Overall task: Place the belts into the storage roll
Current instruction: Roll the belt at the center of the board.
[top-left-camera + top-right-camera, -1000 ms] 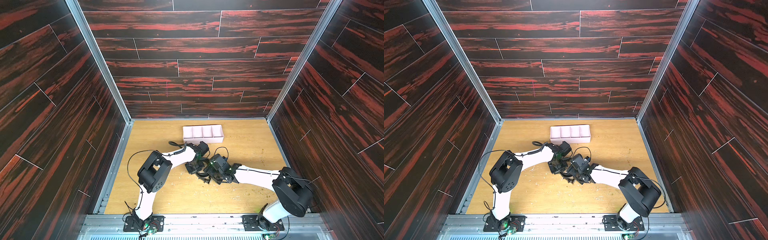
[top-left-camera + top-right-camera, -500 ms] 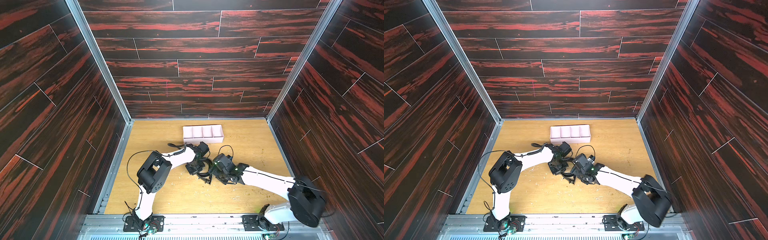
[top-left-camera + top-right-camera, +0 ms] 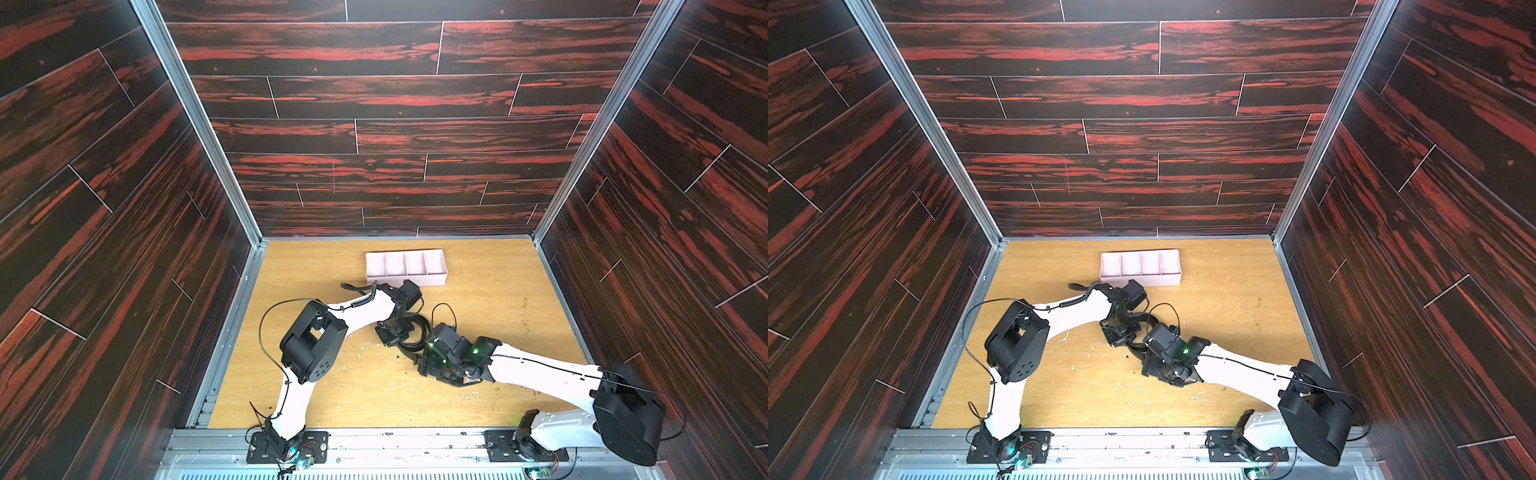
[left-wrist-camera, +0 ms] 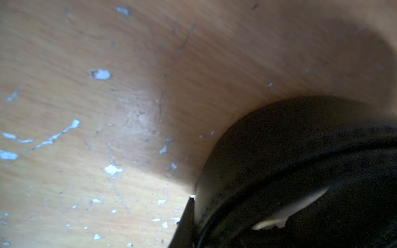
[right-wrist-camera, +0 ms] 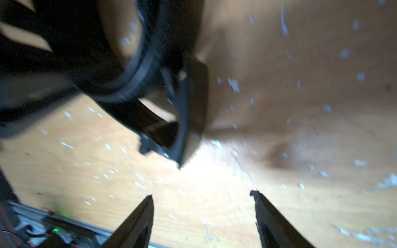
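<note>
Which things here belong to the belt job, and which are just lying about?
Job: belt, coiled, in the left gripper; tray, empty; right gripper, open.
Lying about: white flecks on the table; arm cable.

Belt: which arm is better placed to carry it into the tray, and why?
Left, probably: the left pincer seems closed on the coiled belt and sits nearer the tray. The right pincer is open, empty and farther from the tray.

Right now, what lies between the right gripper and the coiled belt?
Only bare wooden tabletop flecked with white, as the right wrist view shows: the open right gripper stands short of the belt.
</note>
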You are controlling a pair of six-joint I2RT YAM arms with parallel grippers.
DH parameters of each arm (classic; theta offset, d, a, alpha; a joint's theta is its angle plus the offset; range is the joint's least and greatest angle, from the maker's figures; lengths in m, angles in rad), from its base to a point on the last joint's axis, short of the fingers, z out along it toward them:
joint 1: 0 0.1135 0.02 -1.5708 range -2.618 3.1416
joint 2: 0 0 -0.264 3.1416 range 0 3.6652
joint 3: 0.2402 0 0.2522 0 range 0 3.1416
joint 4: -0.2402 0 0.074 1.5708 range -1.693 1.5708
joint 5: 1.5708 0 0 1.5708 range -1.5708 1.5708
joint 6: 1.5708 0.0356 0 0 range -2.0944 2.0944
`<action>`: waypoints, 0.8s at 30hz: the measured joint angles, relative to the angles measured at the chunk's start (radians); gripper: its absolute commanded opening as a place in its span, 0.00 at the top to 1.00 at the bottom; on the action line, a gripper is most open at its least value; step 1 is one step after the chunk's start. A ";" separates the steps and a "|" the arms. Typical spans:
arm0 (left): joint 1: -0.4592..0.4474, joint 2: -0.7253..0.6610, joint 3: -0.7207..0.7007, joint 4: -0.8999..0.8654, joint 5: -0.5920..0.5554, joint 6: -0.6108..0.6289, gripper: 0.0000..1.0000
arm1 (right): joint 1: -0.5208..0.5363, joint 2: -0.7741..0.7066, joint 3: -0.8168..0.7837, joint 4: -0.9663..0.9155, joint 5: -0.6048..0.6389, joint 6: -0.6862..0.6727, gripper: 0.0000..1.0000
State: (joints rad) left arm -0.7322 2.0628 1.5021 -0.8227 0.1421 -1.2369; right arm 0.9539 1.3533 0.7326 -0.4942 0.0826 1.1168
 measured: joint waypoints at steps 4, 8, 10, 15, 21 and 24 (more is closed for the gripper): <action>0.000 0.000 0.000 0.000 0.000 0.000 1.00 | -0.002 0.004 -0.040 -0.015 0.015 0.019 0.26; 0.001 0.000 0.000 0.000 0.000 0.003 1.00 | -0.012 0.056 -0.035 0.010 0.026 0.036 0.27; 0.001 0.000 0.000 0.000 0.000 0.007 1.00 | -0.026 0.085 -0.028 0.035 0.023 0.044 0.28; 0.003 0.000 0.000 0.000 -0.004 0.011 1.00 | -0.072 0.106 -0.021 0.099 0.000 0.053 0.28; 0.007 0.000 0.000 0.002 -0.004 0.022 1.00 | -0.114 0.134 -0.010 0.171 -0.023 0.052 0.29; 0.007 0.000 0.000 0.003 -0.003 0.033 1.00 | -0.134 0.146 -0.006 0.198 -0.029 0.051 0.29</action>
State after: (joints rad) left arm -0.7250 2.0628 1.5017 -0.8200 0.1394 -1.2041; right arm 0.8204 1.4998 0.7265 -0.2962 0.0536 1.1679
